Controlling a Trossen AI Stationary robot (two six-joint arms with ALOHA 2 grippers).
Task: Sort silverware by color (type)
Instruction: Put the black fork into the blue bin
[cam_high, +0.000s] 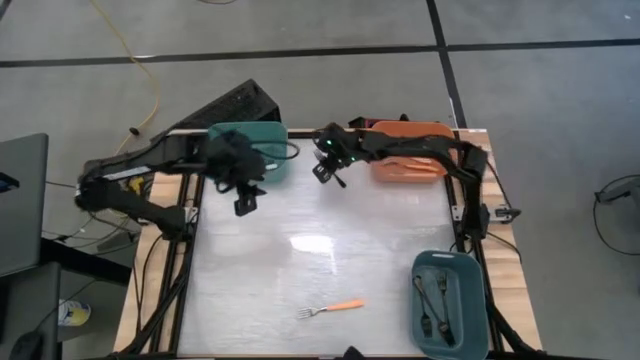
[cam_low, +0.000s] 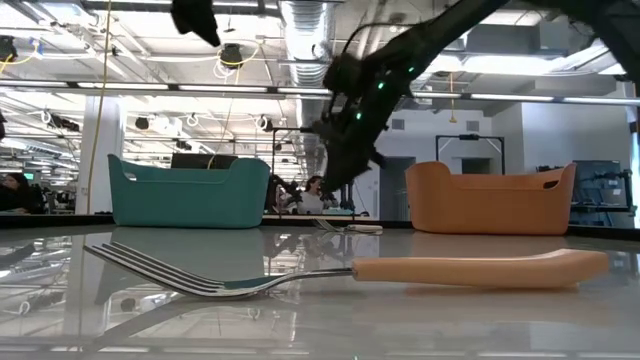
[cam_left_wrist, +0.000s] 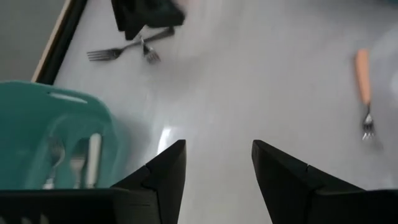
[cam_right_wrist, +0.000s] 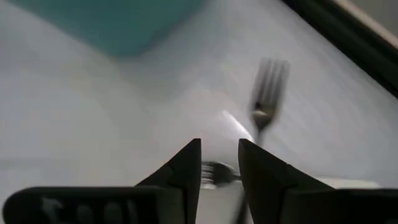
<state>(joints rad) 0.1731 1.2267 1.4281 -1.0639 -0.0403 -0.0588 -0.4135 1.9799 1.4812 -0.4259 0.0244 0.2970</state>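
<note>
Overhead, table-level and 2 wrist views of a two-arm fork-sorting bench. The right gripper (cam_high: 326, 172) hangs low over the far middle of the table (cam_high: 300, 270), between the teal bin (cam_high: 262, 140) at the far left and the orange bin (cam_high: 410, 165) at the far right. Its own wrist view shows the 2 fingers a narrow gap apart, straddling the metal end of a fork (cam_right_wrist: 214, 171) lying on the surface; whether the pads already touch it cannot be told. A second fork (cam_right_wrist: 267, 93) lies just beyond, and the left wrist view shows the 2 crossing or touching under the gripper.

The step in hand appears to be picking 1 fork from this pair. To do it well, the fingers should close on 1 stem only, square across it, and lift straight up so that the neighbour is not dragged along. A thin metal stem on a smooth top may slip or pivot if pinched off-centre.

The left gripper (cam_left_wrist: 214, 165) is moving high up beside the teal bin, fingers parted and empty. An orange-handled fork (cam_high: 330, 308) lies alone near the front middle. A second teal bin (cam_high: 450, 305) at the front right holds dark-handled forks (cam_high: 435, 300).

Open room: the table's middle is bare, so a carry has free passage. The tight spots are the bin walls on either side of the right gripper and the left arm close by.
</note>
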